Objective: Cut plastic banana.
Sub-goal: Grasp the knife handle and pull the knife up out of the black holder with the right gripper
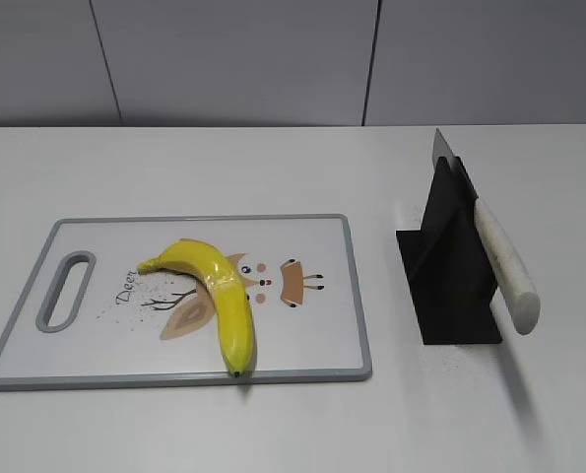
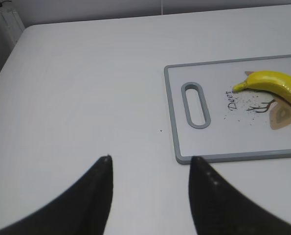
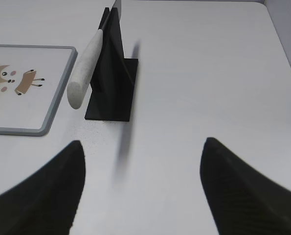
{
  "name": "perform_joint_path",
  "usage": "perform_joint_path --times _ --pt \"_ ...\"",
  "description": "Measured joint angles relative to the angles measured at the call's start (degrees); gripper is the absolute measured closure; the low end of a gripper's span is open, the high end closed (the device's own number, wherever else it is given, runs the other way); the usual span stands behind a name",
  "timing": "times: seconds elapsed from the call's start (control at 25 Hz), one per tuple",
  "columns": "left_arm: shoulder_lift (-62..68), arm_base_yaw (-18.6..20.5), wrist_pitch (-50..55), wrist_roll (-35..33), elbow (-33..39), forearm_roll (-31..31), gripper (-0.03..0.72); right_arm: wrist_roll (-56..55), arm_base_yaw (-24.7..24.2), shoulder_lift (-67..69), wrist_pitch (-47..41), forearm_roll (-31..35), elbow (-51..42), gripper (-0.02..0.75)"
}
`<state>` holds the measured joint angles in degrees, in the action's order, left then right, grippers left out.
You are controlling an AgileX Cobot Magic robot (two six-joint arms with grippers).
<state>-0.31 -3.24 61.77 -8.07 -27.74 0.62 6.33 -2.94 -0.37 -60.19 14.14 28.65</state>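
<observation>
The plastic banana (image 1: 219, 296) is glossy yellow and curved. It lies on the white cutting board (image 1: 96, 345) at the table's left; its stem end also shows in the left wrist view (image 2: 277, 85). A knife with a white handle (image 1: 504, 261) rests tilted in a black stand (image 1: 450, 271) to the right of the board, and shows in the right wrist view (image 3: 84, 71). My left gripper (image 2: 150, 159) is open and empty, above bare table left of the board. My right gripper (image 3: 143, 142) is open and empty, nearer than the stand. Neither gripper shows in the exterior view.
The cutting board (image 2: 177, 122) has a grey rim, a handle slot (image 2: 195, 105) and a deer print. The black stand (image 3: 111, 83) sits right of the board's corner (image 3: 47, 120). A grey wall runs behind the white table (image 1: 273, 158).
</observation>
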Motion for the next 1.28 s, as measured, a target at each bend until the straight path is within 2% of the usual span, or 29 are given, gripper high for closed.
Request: perform_joint_path --times 1.28 --pt "0.0 0.0 0.0 0.0 0.0 0.0 0.2 0.0 0.0 1.9 0.0 0.5 0.1 0.157"
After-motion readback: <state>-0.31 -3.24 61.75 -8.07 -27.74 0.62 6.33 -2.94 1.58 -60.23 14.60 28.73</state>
